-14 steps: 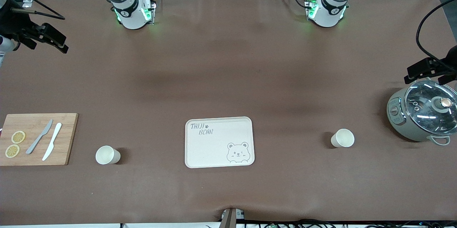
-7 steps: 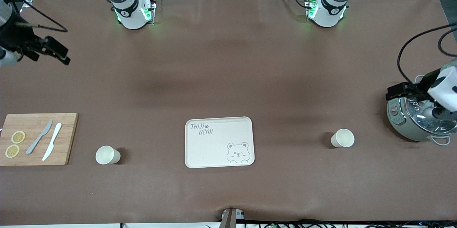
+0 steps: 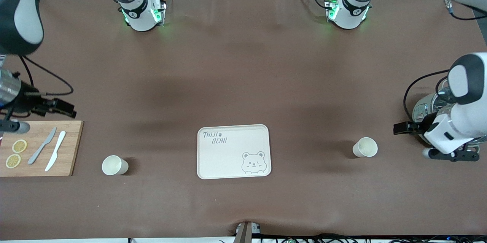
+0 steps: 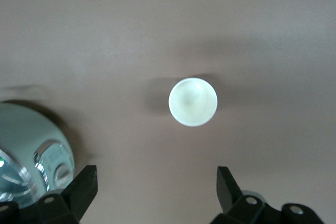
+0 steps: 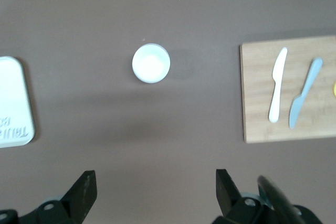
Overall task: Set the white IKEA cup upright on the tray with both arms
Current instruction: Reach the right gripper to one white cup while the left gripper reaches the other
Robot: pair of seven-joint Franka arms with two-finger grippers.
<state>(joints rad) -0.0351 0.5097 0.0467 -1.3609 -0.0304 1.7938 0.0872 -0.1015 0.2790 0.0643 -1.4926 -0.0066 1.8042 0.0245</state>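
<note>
Front view: tray central, bare table all round; one white cup toward left arm's end, just beside left gripper; second cup near cutting board, well apart from right gripper.

Left wrist view: fingers spread wide, holding nothing, cup centred ahead; pot beside.

Right wrist view: fingers spread wide, holding nothing; second cup between tray and cutting board.

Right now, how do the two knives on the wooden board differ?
The white knife lies nearer the tray; the grey knife lies nearer the lemon slices. The grey knife also sits slightly farther from the front camera. Both lie flat on the board, roughly parallel.
</note>
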